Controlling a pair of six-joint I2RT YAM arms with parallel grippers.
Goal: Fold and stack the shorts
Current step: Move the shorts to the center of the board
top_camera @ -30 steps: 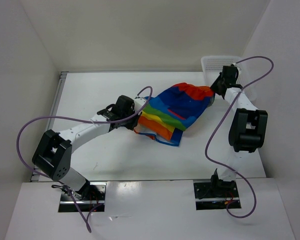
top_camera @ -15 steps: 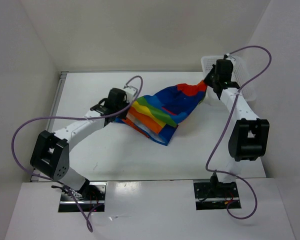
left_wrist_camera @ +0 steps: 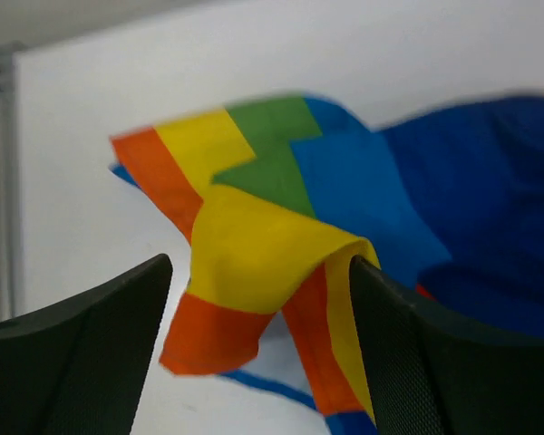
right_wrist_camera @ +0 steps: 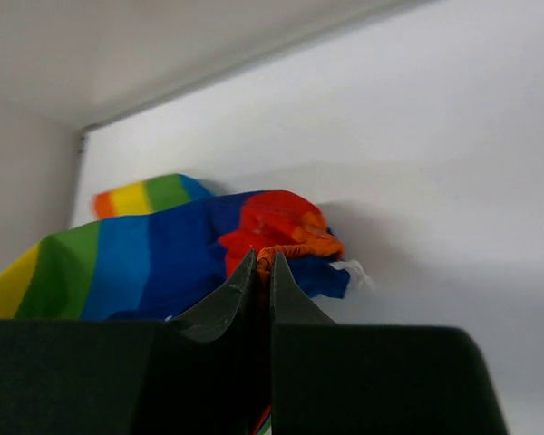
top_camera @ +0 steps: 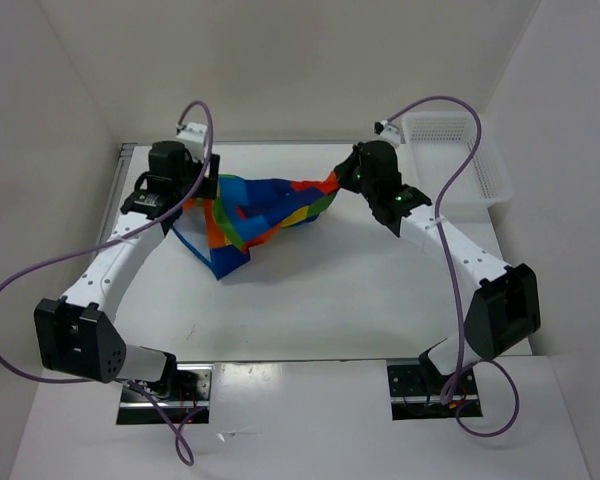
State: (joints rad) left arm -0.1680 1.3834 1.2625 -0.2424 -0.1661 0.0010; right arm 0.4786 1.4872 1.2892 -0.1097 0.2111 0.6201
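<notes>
The rainbow-striped shorts [top_camera: 250,205] stretch across the far left of the table, bunched and partly lifted. My right gripper [top_camera: 340,183] holds their right end. In the right wrist view that gripper [right_wrist_camera: 263,258] is shut on the orange-red waistband of the shorts [right_wrist_camera: 145,254], with the white drawstring [right_wrist_camera: 354,270] dangling beside it. My left gripper [top_camera: 195,190] is at the shorts' left end. Seen from the left wrist, it [left_wrist_camera: 260,263] stands wide open. A yellow-orange fold of the shorts [left_wrist_camera: 254,236] lies loose between the fingers, against the right one.
A white mesh basket [top_camera: 460,150] stands at the table's far right corner. White walls close in the table at the back and on both sides. The left table edge [top_camera: 120,190] runs close beside my left arm.
Both arms have carried the shorts left across the table, away from the basket. My left gripper has opened and let go of the hem. The right has stayed shut on the waistband.
</notes>
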